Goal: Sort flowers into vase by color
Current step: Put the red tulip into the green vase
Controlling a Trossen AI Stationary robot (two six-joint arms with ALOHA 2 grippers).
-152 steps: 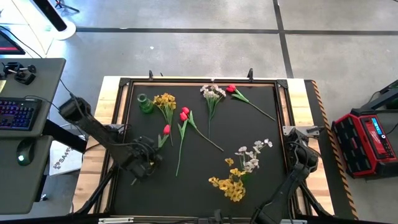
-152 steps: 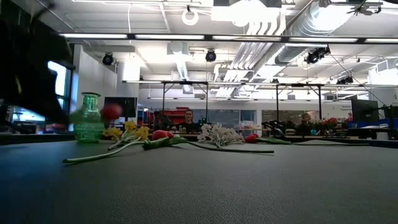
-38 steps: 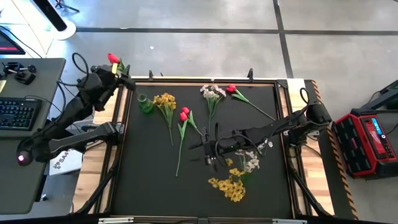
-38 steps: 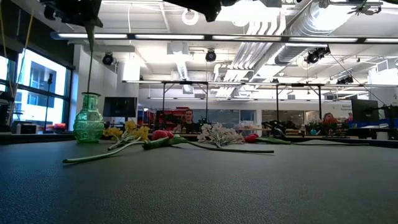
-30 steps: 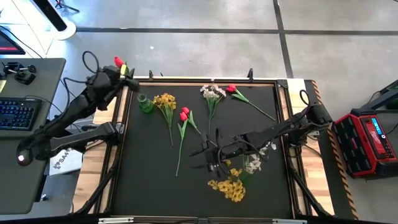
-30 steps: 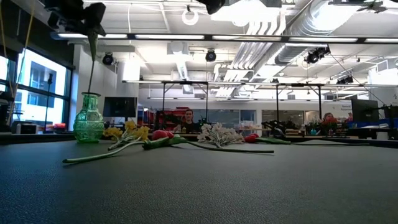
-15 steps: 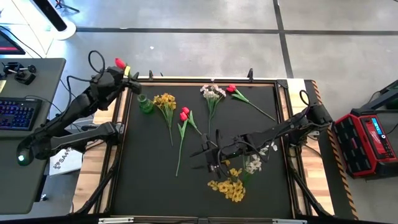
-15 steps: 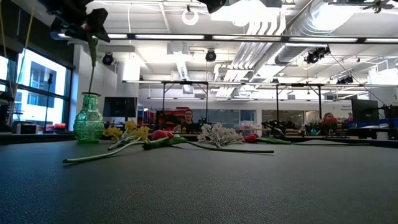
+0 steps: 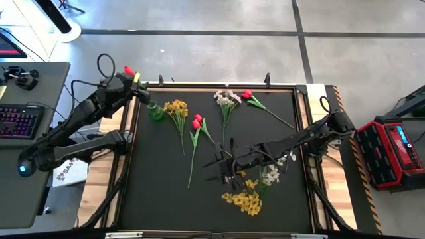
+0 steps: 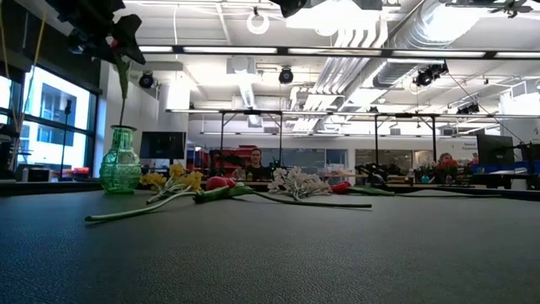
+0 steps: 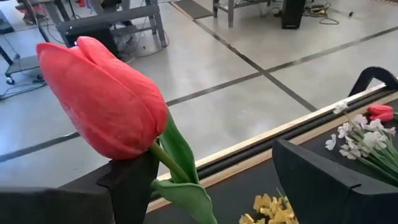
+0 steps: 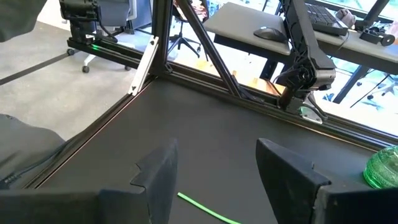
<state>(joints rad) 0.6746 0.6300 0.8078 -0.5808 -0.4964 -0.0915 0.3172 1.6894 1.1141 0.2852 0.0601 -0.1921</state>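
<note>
A green glass vase (image 9: 155, 111) stands at the table's far left. A red tulip (image 11: 102, 99) stands over it, its stem (image 10: 122, 93) running down into the vase's neck (image 10: 121, 129). My left gripper (image 11: 224, 180) is above the vase, open, with the tulip's head at one finger. On the mat lie a yellow spray (image 9: 176, 107), two red tulips (image 9: 196, 121), a whitish spray (image 9: 227, 99), another red tulip (image 9: 247, 95), a second whitish spray (image 9: 271, 169) and a second yellow spray (image 9: 246, 199). My right gripper (image 9: 222, 166) hovers open at mid-table, beside those last two sprays. My left gripper has the tulip's stem, just under the head (image 11: 163, 160), lying against the inner side of one finger (image 11: 130, 186). The other finger (image 11: 323, 180) stands well apart from it. The tulip is upright, its stem hanging down into the vase.
The black mat is framed by a raised dark rail (image 9: 212, 85) on a wooden table. A desk with a keyboard (image 9: 16, 119) stands left of it, and a red tool case (image 9: 392, 149) sits on the floor to the right. A thin green stem (image 12: 205, 208) lies under my right gripper.
My left gripper has opened and let go of the red tulip, shifting a little toward the vase. The tulip stays upright with its stem in the vase.
</note>
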